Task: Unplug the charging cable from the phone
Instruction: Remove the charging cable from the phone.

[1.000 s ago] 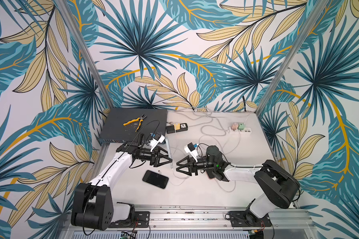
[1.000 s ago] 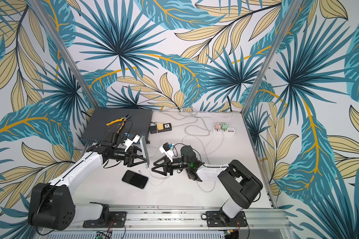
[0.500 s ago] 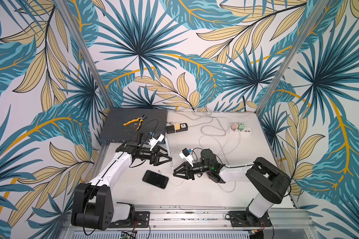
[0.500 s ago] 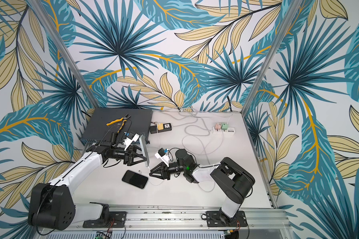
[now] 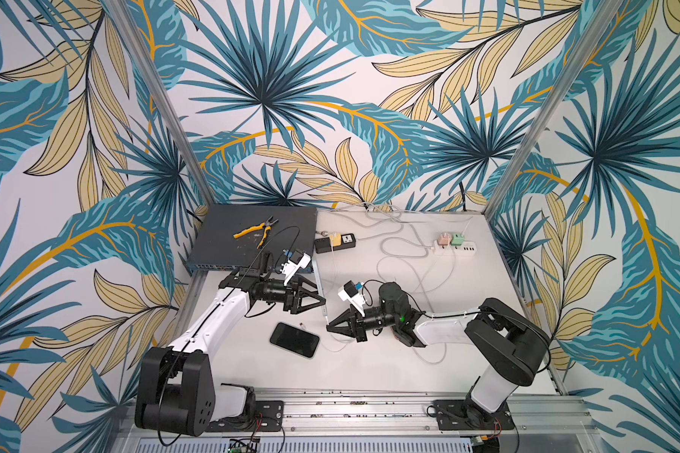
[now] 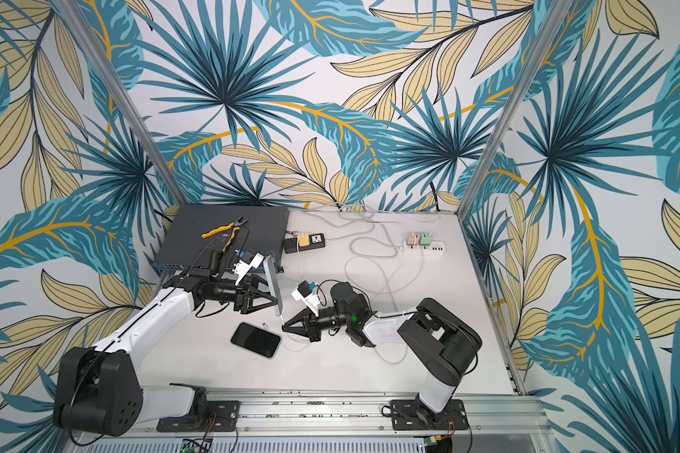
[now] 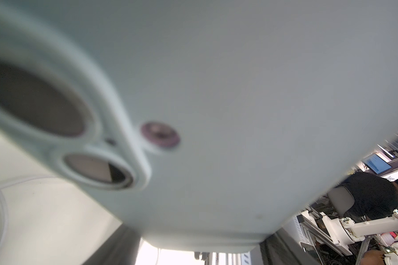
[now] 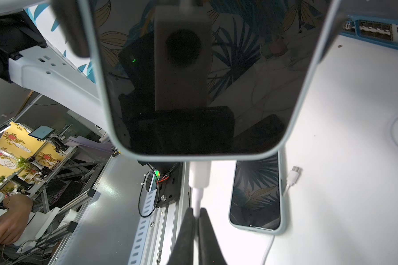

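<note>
Our left arm (image 5: 213,319) rises from its base at the near edge of the desk (image 5: 370,372) and bends at the elbow. Its wrist lies flat and points to our right. Our left gripper (image 5: 319,301) is up off the desk. It is closed on a phone (image 6: 272,284) that stands on its edge. Our right arm (image 5: 442,332) lies low over the desk and points to our left. Our right gripper (image 8: 197,214) has its fingers (image 8: 184,231) pinched tight on a white cable (image 8: 198,197), just under the phone. The two grippers are near each other, tip facing tip, but they do not touch.
</note>
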You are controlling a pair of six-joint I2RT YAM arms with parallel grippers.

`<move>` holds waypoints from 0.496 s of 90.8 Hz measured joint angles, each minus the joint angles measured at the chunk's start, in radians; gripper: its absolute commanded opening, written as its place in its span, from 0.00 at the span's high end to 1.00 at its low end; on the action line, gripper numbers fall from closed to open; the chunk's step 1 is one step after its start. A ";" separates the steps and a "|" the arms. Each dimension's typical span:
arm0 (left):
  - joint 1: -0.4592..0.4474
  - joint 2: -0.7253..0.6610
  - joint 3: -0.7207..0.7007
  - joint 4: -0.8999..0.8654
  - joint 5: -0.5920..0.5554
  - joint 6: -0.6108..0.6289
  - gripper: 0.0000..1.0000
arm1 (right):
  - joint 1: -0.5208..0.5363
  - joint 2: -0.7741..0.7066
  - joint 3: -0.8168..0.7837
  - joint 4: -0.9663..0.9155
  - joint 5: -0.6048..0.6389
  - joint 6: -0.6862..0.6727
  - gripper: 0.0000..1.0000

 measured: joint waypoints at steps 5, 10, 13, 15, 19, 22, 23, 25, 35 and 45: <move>0.001 0.000 0.000 0.000 0.000 -0.002 1.00 | 0.000 0.000 0.000 -0.005 0.000 -0.005 0.95; 0.002 0.000 0.000 0.000 0.000 -0.003 1.00 | 0.000 0.000 0.000 -0.011 0.000 -0.009 0.95; 0.003 0.000 0.000 0.000 0.000 -0.003 1.00 | 0.000 0.000 0.000 -0.015 0.000 -0.010 0.95; 0.005 0.000 0.000 0.000 0.000 -0.003 1.00 | 0.000 0.000 -0.001 -0.018 0.000 -0.011 0.95; 0.008 0.000 0.000 0.000 0.000 -0.004 1.00 | 0.000 0.000 -0.001 -0.021 0.000 -0.013 0.95; 0.011 0.000 0.000 0.000 0.001 -0.004 1.00 | 0.000 0.000 -0.002 -0.023 0.000 -0.014 0.95; 0.012 0.000 0.000 0.000 0.000 -0.004 1.00 | 0.000 0.000 -0.002 -0.024 0.000 -0.014 0.95; 0.014 0.000 0.000 0.000 0.001 -0.004 1.00 | 0.000 0.000 -0.002 -0.026 0.002 -0.014 0.95; 0.022 -0.002 0.000 0.000 0.003 -0.004 1.00 | 0.000 0.000 -0.003 -0.041 0.014 -0.014 0.94; 0.027 -0.005 0.000 0.000 0.010 -0.004 1.00 | 0.000 0.000 -0.003 -0.061 0.042 -0.014 0.90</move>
